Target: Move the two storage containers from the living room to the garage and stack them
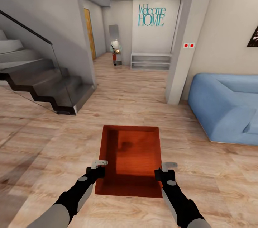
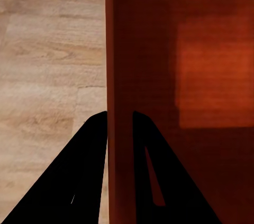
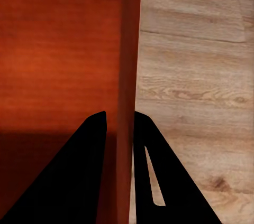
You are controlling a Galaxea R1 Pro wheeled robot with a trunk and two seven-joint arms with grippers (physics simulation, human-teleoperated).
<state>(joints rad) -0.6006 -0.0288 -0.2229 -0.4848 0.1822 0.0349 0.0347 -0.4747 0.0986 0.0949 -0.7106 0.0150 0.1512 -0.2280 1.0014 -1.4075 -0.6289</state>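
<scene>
1. The orange bin (image 1: 130,158) is held level above the wood floor (image 1: 215,170), between both arms.
2. Its left wall is clamped by the left gripper (image 1: 99,168).
3. Its right wall is clamped by the right gripper (image 1: 164,170).

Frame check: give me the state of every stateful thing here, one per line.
storage container: lidless, empty, upright, held over the wood-plank floor by both side walls.
left gripper: shut on the container's left wall, one finger outside, one inside.
right gripper: shut on the container's right wall, straddling it likewise.
wooden door: appears closed, far down the hallway.
</scene>
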